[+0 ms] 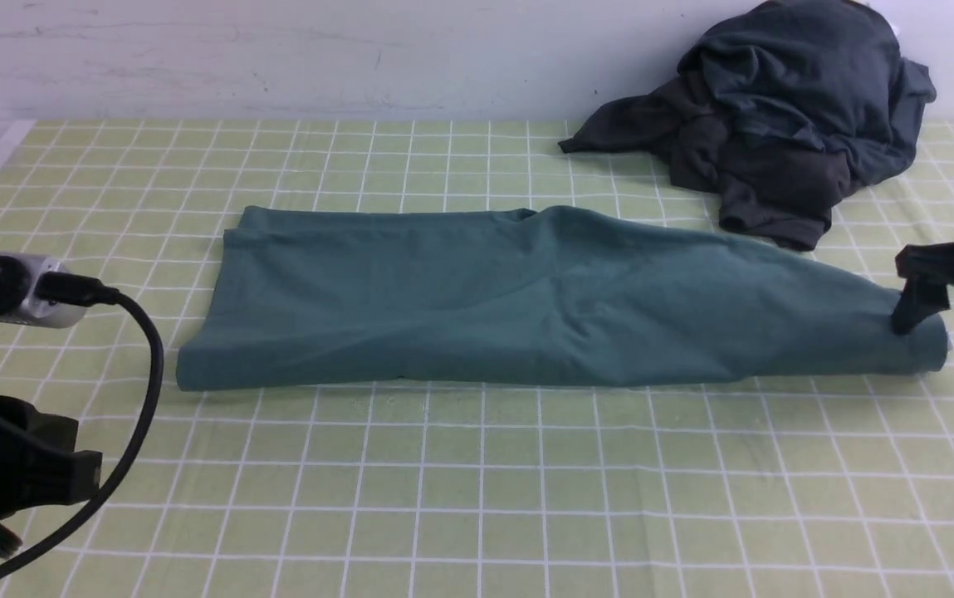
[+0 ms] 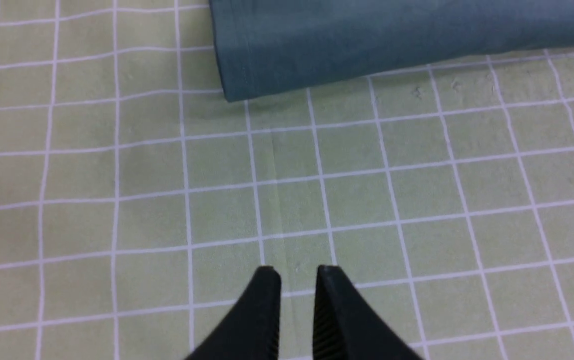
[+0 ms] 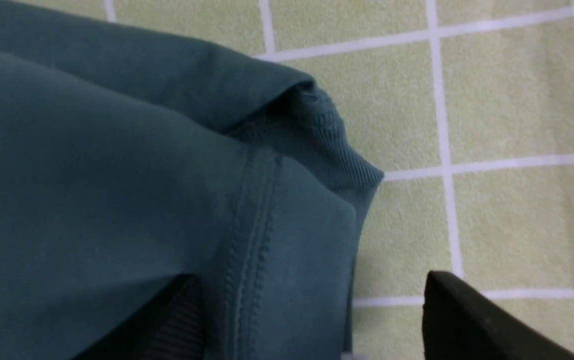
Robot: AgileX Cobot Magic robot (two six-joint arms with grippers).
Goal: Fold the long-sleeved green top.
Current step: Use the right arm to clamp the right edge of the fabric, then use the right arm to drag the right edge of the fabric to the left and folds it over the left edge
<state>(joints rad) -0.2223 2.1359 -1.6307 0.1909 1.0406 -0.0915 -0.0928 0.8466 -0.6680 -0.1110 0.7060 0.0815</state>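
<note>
Lengthwise, the green long-sleeved top (image 1: 526, 307) lies as one folded band across the middle of the front view. Its long axis runs from left of centre out to the right edge, flat on the table (image 1: 477, 498). The band's right-hand end sits inside the right claw (image 1: 941, 332) at the frame's right edge. That arm's wrist view shows the claw spread wide, one finger (image 3: 177, 320) over the cloth beside the stitched hem (image 3: 252, 240) and the other (image 3: 481, 320) out over bare table, so nothing is pinched yet. The right arm is plainly the nearer one, and the coming move probably turns on closing there and lifting that end up off the table. The left claw (image 2: 296, 272) hangs at the lower left, apart from the band's left corner with bare squares between. Its fingers are all but pressed together, holding nothing. Counted: one green top, two claws, and one heap of dark garments (image 1: 792, 108) at the upper right, its number of pieces unclear.
</note>
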